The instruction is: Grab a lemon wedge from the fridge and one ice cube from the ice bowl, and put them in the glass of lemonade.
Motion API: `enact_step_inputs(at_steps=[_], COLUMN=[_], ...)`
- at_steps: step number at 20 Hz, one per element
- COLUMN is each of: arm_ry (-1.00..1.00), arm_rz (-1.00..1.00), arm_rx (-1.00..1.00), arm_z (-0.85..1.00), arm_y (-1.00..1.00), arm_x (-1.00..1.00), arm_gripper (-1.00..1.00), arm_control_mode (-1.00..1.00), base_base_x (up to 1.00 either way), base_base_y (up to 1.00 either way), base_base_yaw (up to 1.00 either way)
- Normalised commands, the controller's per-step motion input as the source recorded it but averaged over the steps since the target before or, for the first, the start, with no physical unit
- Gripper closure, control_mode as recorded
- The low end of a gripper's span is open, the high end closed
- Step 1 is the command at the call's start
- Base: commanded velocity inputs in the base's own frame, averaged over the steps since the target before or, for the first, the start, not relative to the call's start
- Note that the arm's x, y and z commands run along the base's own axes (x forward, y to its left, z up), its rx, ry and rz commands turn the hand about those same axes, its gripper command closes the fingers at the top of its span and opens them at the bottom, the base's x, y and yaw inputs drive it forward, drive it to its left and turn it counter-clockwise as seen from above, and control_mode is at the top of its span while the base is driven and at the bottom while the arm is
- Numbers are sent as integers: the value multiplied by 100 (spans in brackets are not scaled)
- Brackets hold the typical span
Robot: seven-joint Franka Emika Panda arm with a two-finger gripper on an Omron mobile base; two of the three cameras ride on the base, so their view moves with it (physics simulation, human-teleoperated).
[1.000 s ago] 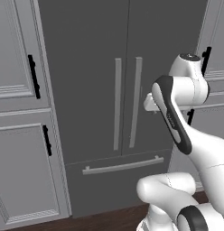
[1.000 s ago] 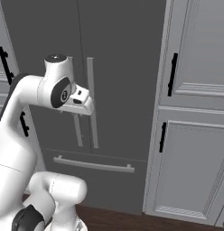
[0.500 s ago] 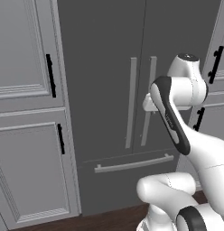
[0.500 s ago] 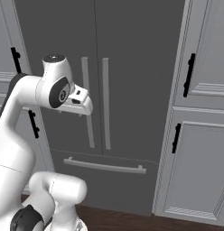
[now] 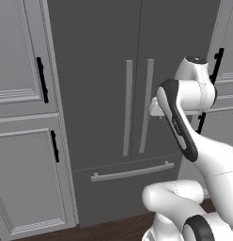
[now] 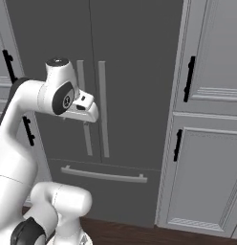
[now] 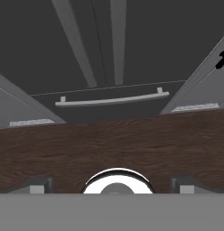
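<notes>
A tall dark grey double-door fridge (image 5: 132, 80) with long silver bar handles (image 5: 128, 108) stands shut, straight ahead of the white arm's gripper (image 7: 112, 186). The gripper's two dark fingertips (image 7: 38, 184) sit wide apart and hold nothing, pointing down at the dark wooden floor (image 7: 112, 144) below the fridge's lower drawer handle (image 7: 112, 100). Judged from this, the task has barely begun: the doors need opening, and the lemon wedge and ice cube are yet to be fetched.

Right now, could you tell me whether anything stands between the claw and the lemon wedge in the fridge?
Yes: both doors of the fridge are shut, so its inside is hidden. The open claw points down at the wooden floor, touching neither door handle.
</notes>
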Motion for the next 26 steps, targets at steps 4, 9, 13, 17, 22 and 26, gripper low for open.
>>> enact_step_inputs(at_steps=[4, 9, 13, 17, 22, 26], arm_ry=[0, 0, 0, -1, -14, -18], arm_rz=[0, 0, 0, -1, 0, 0], arm_rx=[0, 0, 0, 1, 3, 7], arm_z=[0, 0, 0, 0, 0, 0], arm_y=[0, 0, 0, 7, 12, 0], arm_x=[0, 0, 0, -4, 0, 0], arm_gripper=[-100, -100, -100, -100, -100, -100], arm_control_mode=[100, 100, 100, -100, -100, -100], base_base_x=[-13, -14, -1, 0, 0, 0], base_base_y=[-31, 0, 0, 0, 0, 0], base_base_yaw=[0, 4, 0, 0, 0, 0])
